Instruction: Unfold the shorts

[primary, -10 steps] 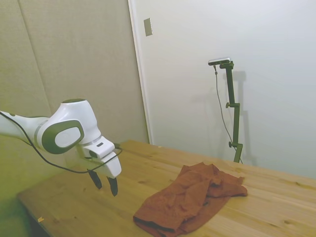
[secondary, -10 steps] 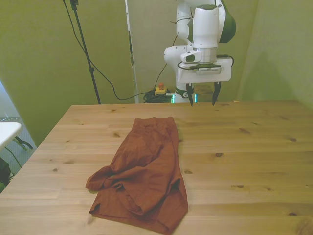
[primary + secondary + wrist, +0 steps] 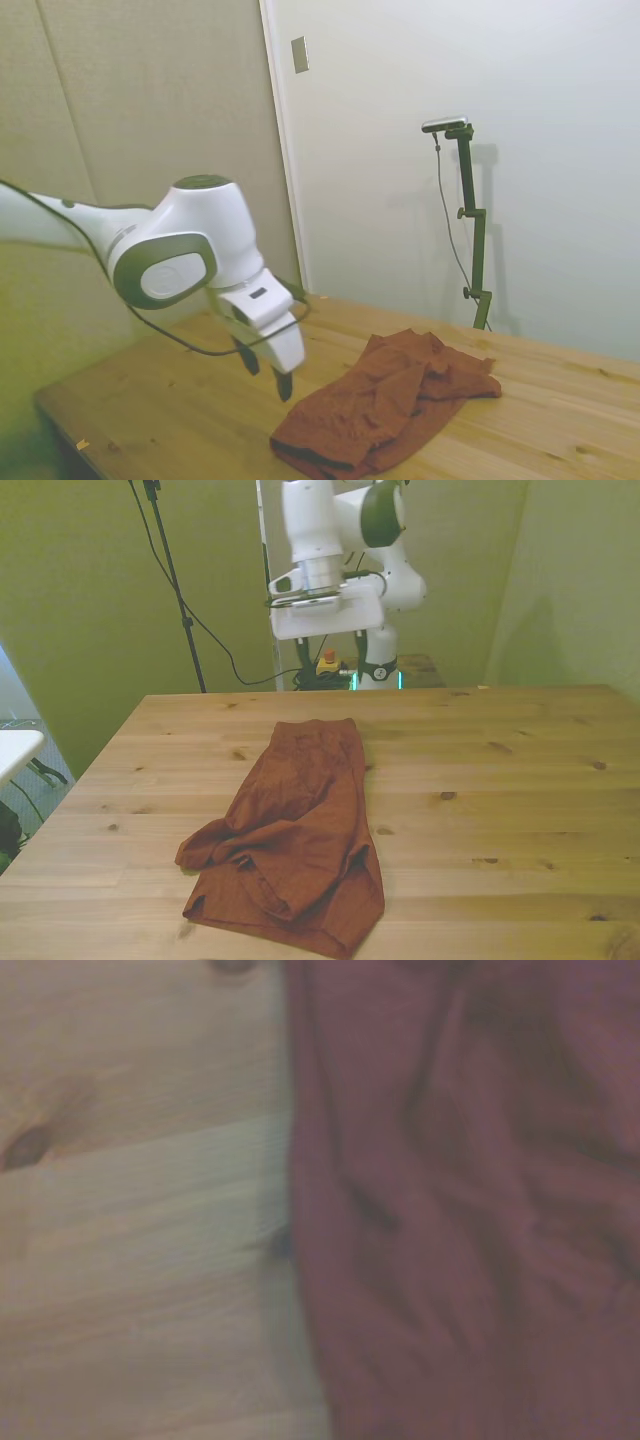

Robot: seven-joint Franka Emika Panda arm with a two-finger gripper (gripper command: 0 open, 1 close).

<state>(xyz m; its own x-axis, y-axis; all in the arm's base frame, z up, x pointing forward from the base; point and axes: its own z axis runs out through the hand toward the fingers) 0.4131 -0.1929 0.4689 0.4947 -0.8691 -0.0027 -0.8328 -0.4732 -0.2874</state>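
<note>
I read the gripper [image 3: 267, 368] as open, dark fingers [image 3: 285, 384] spread and holding nothing, hanging above the wooden table [image 3: 160, 410]. Just beyond it lie the shorts [image 3: 385, 400], rust-red, crumpled and folded over themselves. Wrist view: their edge [image 3: 460, 1210] lies against bare, blurred wood [image 3: 140, 1220].

Shorts [image 3: 300, 830]: soft matt cloth, creased. Table [image 3: 520, 780]: knotty planked wood, satin finish. Arm [image 3: 190, 260]: smooth glossy white plastic; dark matt fingers [image 3: 284, 384].
</note>
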